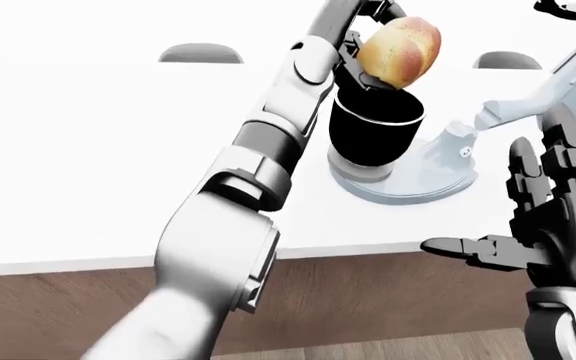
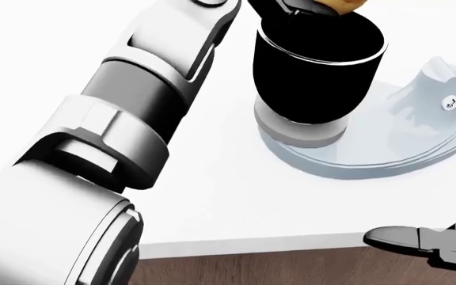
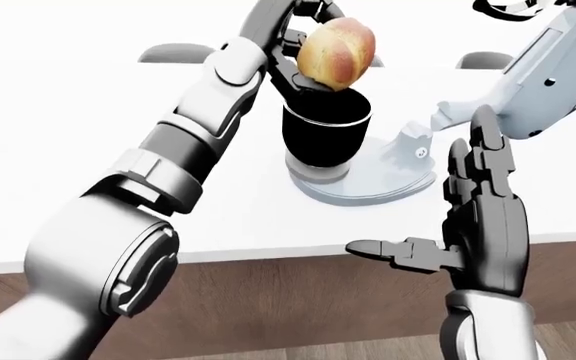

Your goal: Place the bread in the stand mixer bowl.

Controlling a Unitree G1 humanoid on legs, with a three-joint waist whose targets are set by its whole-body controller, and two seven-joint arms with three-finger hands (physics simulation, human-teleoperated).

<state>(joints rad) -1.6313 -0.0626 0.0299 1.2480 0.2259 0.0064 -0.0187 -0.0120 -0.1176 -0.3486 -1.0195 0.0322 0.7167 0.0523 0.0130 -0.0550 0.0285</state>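
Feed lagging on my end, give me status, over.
Left hand shut on bread, above mixer bowl. Right hand open, empty, off counter edge. Bowl mouth partly obstructed.

Bright, even, sharp renders; blown-out white counter (image 1: 88,150), soft shadows

bread (image 2: 340,6) cropped in head view, mixer head (image 3: 553,71) cut off

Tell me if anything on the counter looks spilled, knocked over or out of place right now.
Nothing stands out. The stand mixer sits upright with its head tilted up, the black bowl is seated on its base, and the left hand holds the bread just above the bowl. No spill shows.
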